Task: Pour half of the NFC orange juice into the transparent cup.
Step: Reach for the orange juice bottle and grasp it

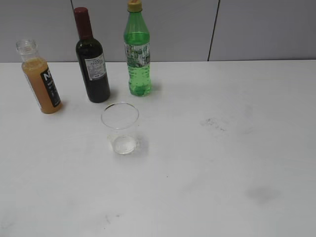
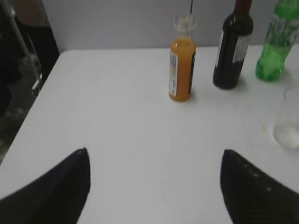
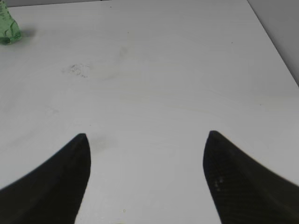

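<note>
The NFC orange juice [image 1: 41,79] stands capless at the far left of the white table, nearly full; it also shows in the left wrist view [image 2: 181,65]. The transparent cup [image 1: 120,128] stands empty in front of the bottles and shows at the right edge of the left wrist view [image 2: 289,119]. My left gripper [image 2: 154,151] is open and empty, well short of the juice bottle. My right gripper [image 3: 147,136] is open and empty over bare table. Neither gripper shows in the exterior view.
A dark wine bottle [image 1: 92,61] and a green soda bottle [image 1: 137,52] stand to the right of the juice, behind the cup. The table's left edge [image 2: 37,93] and right edge [image 3: 273,42] show in the wrist views. Faint smudges mark the table [image 1: 215,123].
</note>
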You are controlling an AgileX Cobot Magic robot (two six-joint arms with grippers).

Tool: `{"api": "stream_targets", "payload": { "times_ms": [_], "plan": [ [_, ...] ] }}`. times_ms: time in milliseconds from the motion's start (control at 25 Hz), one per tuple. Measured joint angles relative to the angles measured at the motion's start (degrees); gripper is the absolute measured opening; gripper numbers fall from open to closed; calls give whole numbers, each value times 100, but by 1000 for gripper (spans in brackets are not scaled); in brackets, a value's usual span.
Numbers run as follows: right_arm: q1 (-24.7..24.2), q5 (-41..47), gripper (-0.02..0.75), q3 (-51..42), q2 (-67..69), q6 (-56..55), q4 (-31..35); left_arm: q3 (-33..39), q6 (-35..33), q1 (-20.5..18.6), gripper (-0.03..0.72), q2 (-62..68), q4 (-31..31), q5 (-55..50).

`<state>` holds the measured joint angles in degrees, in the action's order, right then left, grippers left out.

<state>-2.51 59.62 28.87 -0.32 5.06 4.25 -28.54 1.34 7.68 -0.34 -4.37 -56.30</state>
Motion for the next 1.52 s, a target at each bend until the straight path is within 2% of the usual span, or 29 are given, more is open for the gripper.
{"api": "stream_targets", "payload": {
  "times_ms": [160, 320, 960, 1360, 1520],
  "plan": [
    [0, 0, 572, 0, 0, 0, 0, -5, 0, 0, 691, 306, -69, 840],
    [0, 0, 572, 0, 0, 0, 0, -18, 0, 0, 692, 1158, -154, 1784],
    [0, 0, 572, 0, 0, -5, 0, -39, 0, 0, 690, 5978, 160, 6349],
    [0, 0, 572, 0, 0, -5, 0, -45, 129, -27, 684, 8708, -3, 9139],
    [0, 0, 572, 0, 0, -5, 0, -53, 524, -155, 681, 9514, -158, 9961]
  ]
}}
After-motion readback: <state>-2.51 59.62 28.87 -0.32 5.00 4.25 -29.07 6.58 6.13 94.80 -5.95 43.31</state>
